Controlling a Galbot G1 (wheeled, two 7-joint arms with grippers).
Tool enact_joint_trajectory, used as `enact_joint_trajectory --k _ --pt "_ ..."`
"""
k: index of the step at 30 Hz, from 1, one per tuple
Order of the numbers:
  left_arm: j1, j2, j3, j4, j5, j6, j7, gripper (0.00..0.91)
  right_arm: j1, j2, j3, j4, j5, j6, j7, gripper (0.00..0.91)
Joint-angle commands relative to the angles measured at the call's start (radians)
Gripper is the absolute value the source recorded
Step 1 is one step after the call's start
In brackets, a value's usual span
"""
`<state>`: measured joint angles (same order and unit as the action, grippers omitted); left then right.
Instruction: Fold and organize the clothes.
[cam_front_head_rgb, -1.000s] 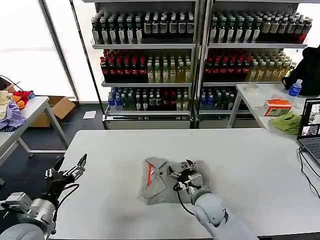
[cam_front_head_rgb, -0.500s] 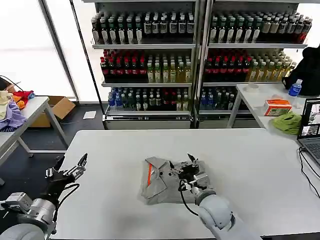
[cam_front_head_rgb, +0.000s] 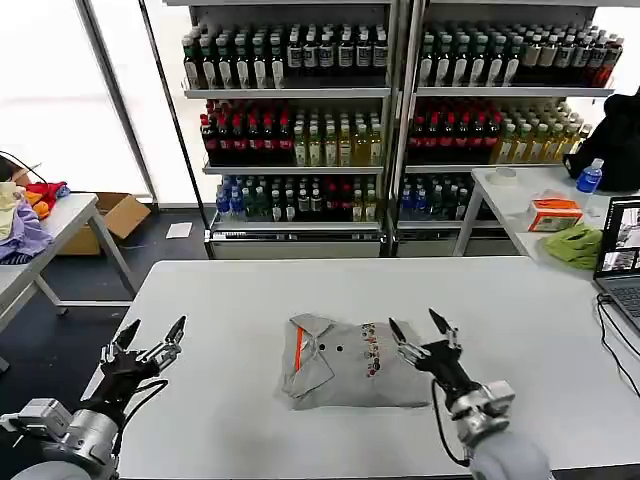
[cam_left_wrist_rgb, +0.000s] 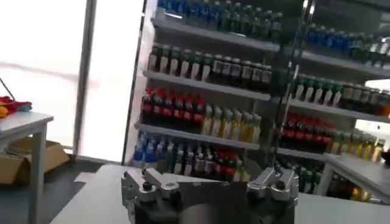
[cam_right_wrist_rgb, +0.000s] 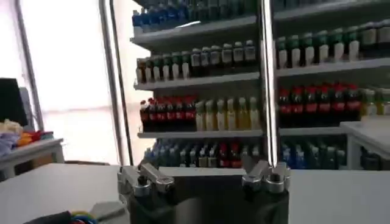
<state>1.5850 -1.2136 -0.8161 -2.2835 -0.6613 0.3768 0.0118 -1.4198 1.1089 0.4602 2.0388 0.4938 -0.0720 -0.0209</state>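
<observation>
The light grey polo shirt (cam_front_head_rgb: 345, 368) lies folded into a flat rectangle at the middle of the white table (cam_front_head_rgb: 250, 290). Its collar and orange-lined placket are at the left and the small multicoloured print faces up. My right gripper (cam_front_head_rgb: 412, 320) hovers open over the shirt's right edge, fingers pointing away from me, holding nothing. In the right wrist view the right gripper (cam_right_wrist_rgb: 204, 178) stands wide open, with a black cable and its coloured wires beside it. My left gripper (cam_front_head_rgb: 158, 325) is open above the table's front left corner, well clear of the shirt. The left wrist view shows the left gripper (cam_left_wrist_rgb: 210, 181) empty.
Drink shelves (cam_front_head_rgb: 390, 120) stand behind the table. A side table at the right carries an orange box (cam_front_head_rgb: 555, 213), a lime-green cloth (cam_front_head_rgb: 577, 245) and a laptop (cam_front_head_rgb: 620, 260). Another table at the left holds coloured garments (cam_front_head_rgb: 20, 215), with a cardboard box (cam_front_head_rgb: 115, 215) on the floor.
My right gripper drew back to the right and rose, open. The shirt now lies flat with its print showing. My left gripper shifted slightly to the right and back.
</observation>
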Motion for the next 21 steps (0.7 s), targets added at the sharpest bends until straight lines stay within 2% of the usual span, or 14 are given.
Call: enact_joint_trajectory --k 1,14,21 --pt "0.063 -0.003 0.018 -0.005 0.035 -0.033 0.018 0.907 -0.274 -0.002 0.274 -0.011 0.071 0.225 -0.127 0.907" --pt "0.080 -0.029 0.078 -0.025 0.101 -0.053 0.017 0.907 -0.270 0.021 0.238 0.022 0.045 0.188 -0.108 0.907" --pt "0.106 -0.046 0.101 -0.037 0.128 -0.063 0.018 0.907 -0.298 0.032 0.217 0.060 0.056 0.183 -0.132 0.907"
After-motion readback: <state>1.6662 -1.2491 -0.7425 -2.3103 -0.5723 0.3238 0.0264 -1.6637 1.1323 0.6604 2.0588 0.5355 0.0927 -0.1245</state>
